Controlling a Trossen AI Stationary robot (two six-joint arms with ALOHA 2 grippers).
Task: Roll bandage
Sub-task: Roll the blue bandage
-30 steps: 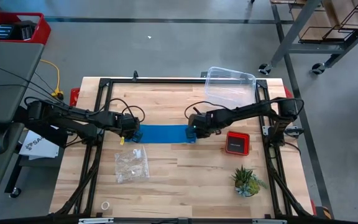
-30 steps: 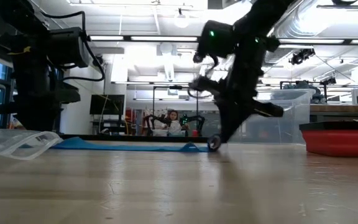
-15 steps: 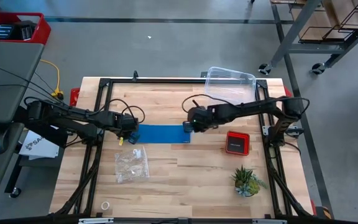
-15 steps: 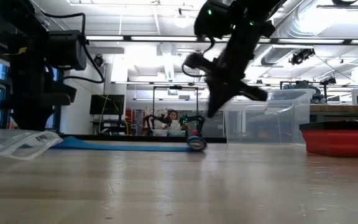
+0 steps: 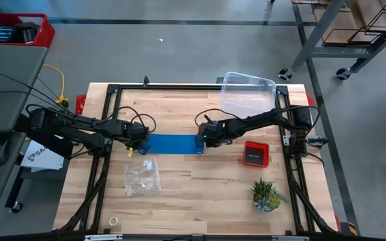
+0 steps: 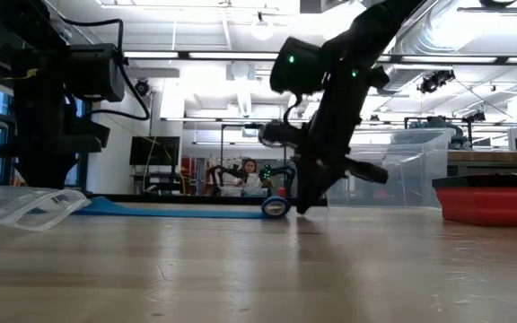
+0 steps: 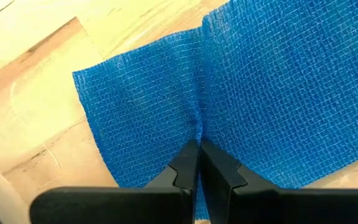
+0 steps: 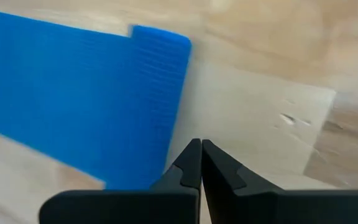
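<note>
Bandage (image 5: 169, 143) lies flat across the middle of the desk (image 5: 200, 194), a bright blue strip running between the two arms, its end toward the right edge already turned up into a small roll (image 6: 276, 206). The strip stays stretched out because each end has an arm at it.

At the end toward the left edge, the left gripper (image 5: 139, 142) reaches in low. Its fingers (image 7: 194, 167) are pressed together and bear down on the fabric, which puckers into a crease running away from their tips. This looks like an anchor, holding the strip in place so the far end can be wound without dragging the whole length along.

At the rolled end, the right gripper (image 5: 202, 138) comes in slanted from the right edge of the desk, its fingers (image 8: 199, 163) pressed together with nothing between them. Their tips sit just beside the roll on its outer side, on bare wood in the right wrist view. Shut fingers make a blunt pusher, suited to nudging the roll along the strip toward the left arm. Most of the strip is not yet wound.

A crinkled clear bag (image 5: 141, 178) lies nearer the front edge, clear of the work.
</note>
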